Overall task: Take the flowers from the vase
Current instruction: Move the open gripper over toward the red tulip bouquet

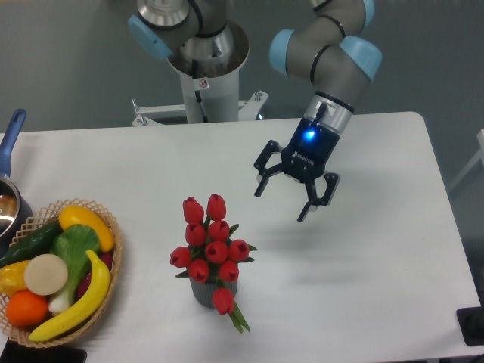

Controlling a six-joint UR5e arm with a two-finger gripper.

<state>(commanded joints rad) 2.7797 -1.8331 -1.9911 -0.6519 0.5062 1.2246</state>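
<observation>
One fixed camera looks down on the white surface (363, 257). Near its front middle stands the vase (206, 292), dark grey and ribbed, mostly hidden by the flowers (212, 246), a bunch of red tulips standing upright in it, with one bloom and some green leaves drooping over the front rim. The hand (282, 201) hangs above the surface, up and to the right of the flowers and apart from them, tilted, a blue light glowing on its wrist; its fingers are spread wide with nothing between them. At the left edge sits a wicker basket (106, 219) filled with fruit and vegetables, and behind it a blue-handled pot (9, 200), partly cut off.
</observation>
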